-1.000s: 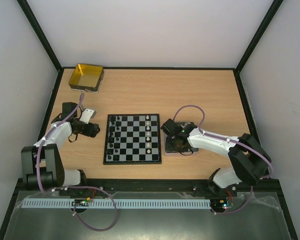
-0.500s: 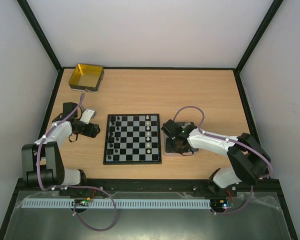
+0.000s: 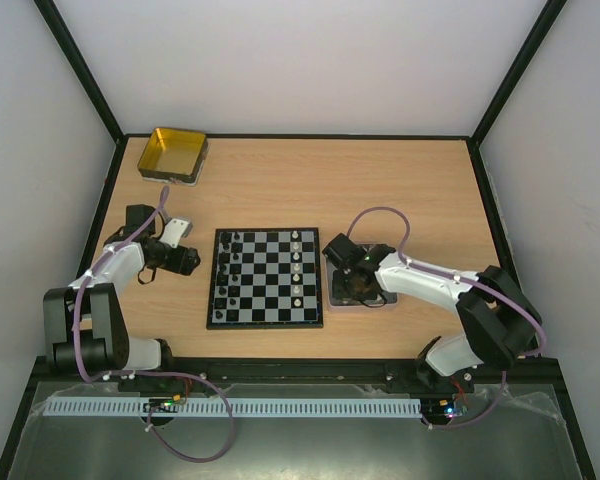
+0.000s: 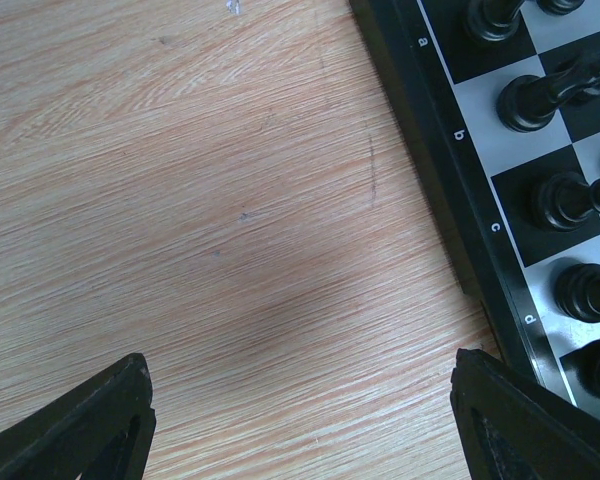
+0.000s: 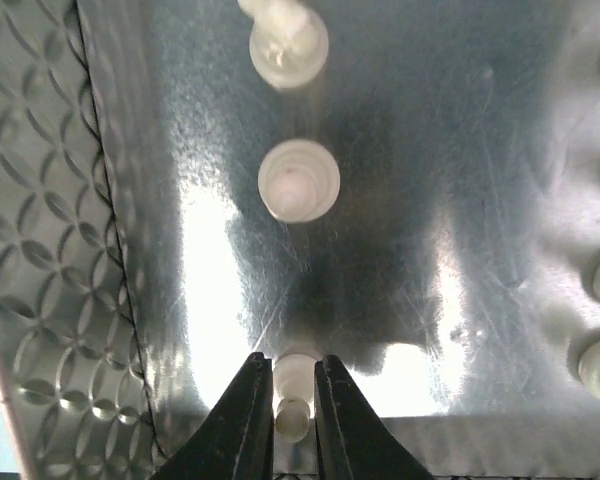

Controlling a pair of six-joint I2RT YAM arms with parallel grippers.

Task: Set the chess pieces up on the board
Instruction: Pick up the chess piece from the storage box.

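The board [image 3: 266,279] lies mid-table, with black pieces [image 3: 232,268] down its left columns and several white pieces [image 3: 297,266] in a column near its right edge. My right gripper [image 5: 293,400] is shut on a small white piece [image 5: 293,407] inside the silver tray [image 3: 365,300] just right of the board. More white pieces [image 5: 298,180] lie in the tray ahead of it. My left gripper [image 3: 185,261] is open and empty over bare table, just left of the board; the board's edge and black pieces [image 4: 545,95] show in its wrist view.
A yellow square tin [image 3: 173,153] stands at the back left. Black frame rails run along the table's edges.
The right gripper has shifted slightly left over the tray. The left arm has not moved.
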